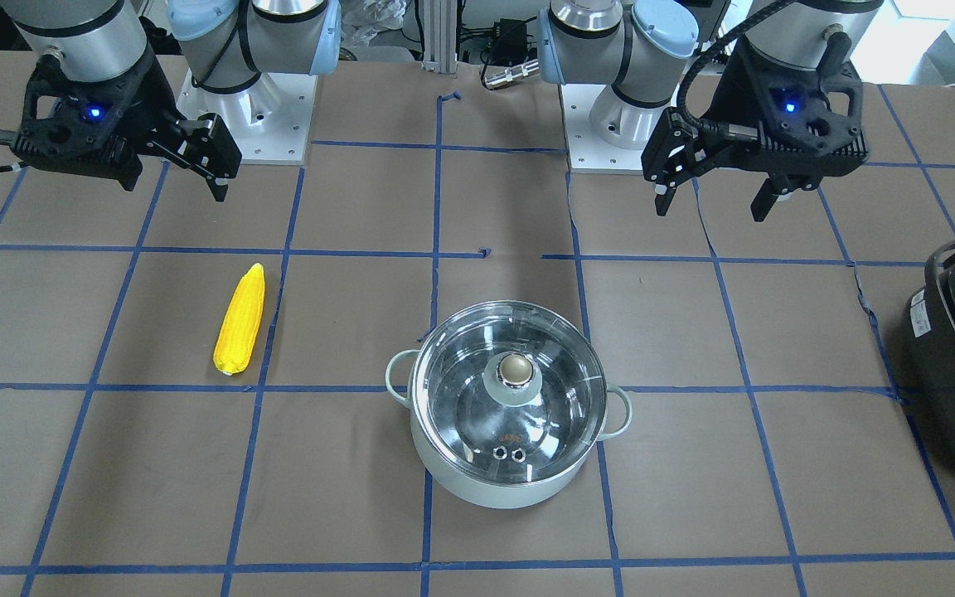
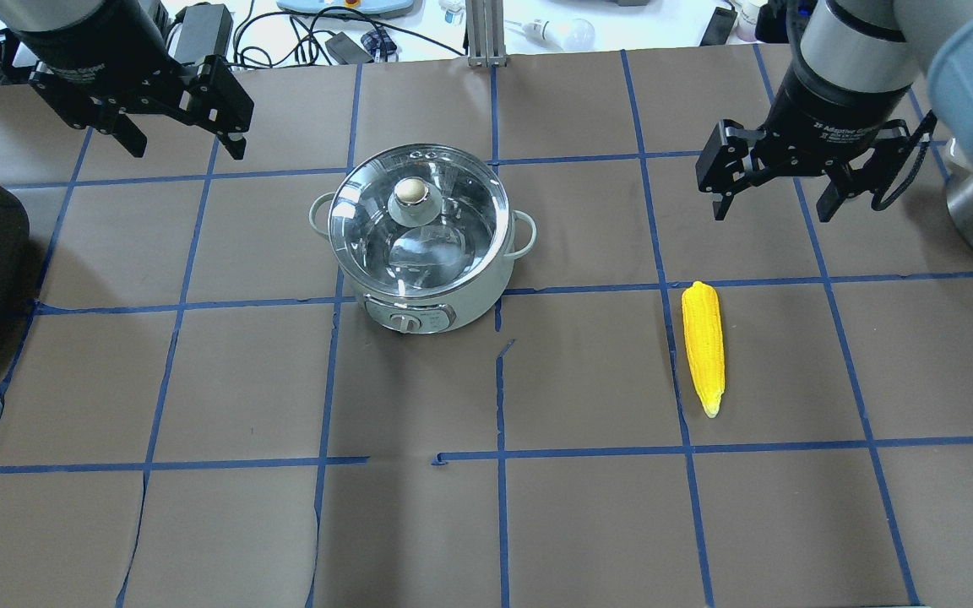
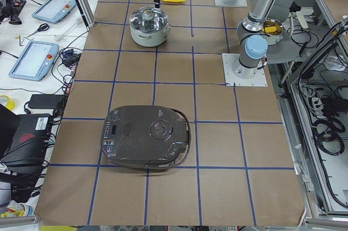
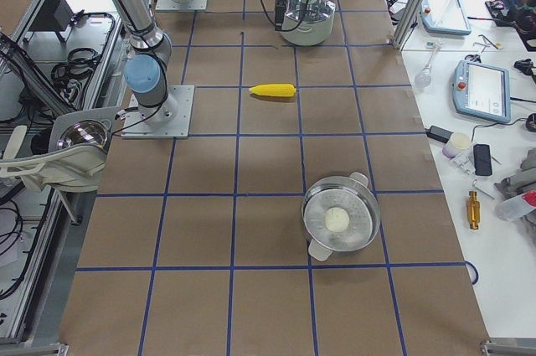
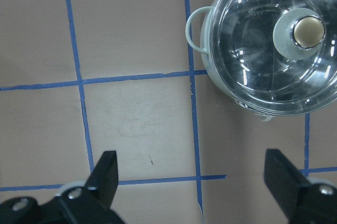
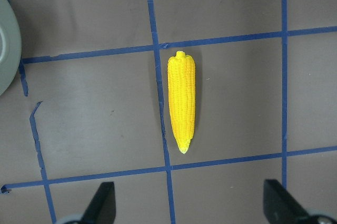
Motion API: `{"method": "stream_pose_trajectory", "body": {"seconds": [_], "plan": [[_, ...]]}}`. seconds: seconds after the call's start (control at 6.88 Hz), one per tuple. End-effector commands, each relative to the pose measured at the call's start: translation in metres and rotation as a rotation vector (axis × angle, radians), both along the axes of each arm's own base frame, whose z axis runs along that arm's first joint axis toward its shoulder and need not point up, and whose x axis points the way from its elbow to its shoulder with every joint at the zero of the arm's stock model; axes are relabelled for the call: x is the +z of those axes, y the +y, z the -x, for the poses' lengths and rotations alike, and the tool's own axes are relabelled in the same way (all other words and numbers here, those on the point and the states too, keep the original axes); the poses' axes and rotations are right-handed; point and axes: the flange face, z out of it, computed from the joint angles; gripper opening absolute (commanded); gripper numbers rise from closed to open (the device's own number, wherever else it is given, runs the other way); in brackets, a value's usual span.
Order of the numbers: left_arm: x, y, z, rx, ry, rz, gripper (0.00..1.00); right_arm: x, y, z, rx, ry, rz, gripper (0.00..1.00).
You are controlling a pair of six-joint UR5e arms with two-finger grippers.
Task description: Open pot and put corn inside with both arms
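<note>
In the overhead view, the left gripper hangs above the far left of the table with its fingers spread wide and nothing between them. To its right stands the pot, with the glass lid seated on it and the knob upright at the centre. The left arm is clearly the nearer one to it, so lifting the lid looks like that arm's job. The left wrist view adds what the overhead view cannot: the knob sits ahead and well right of the gap between the fingers, so the gripper is not yet lined up over it.

Further right, well apart from the pot, the corn lies flat on the table. Its long axis runs near to far and its tapered tip points to the near side. The right gripper hovers just beyond its blunt end, also spread and empty. In the right wrist view the corn sits almost centred between the fingers, its length crossing their closing line, which suits a pinch across its width.
</note>
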Motion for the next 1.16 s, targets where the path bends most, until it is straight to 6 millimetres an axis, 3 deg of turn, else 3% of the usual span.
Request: {"method": "stream_pose_trajectory", "body": {"seconds": [0.0, 1.02], "plan": [[-0.0012, 0.0003, 0.0004, -0.004, 0.002, -0.001, 1.00, -0.0014, -0.0009, 0.0001, -0.007, 0.003, -0.001, 1.00], [0.0012, 0.0042, 0.0013, -0.010, 0.002, 0.003, 1.00, -0.0002, -0.0006, -0.0068, 0.000, -0.067, 0.002, 1.00]]}}
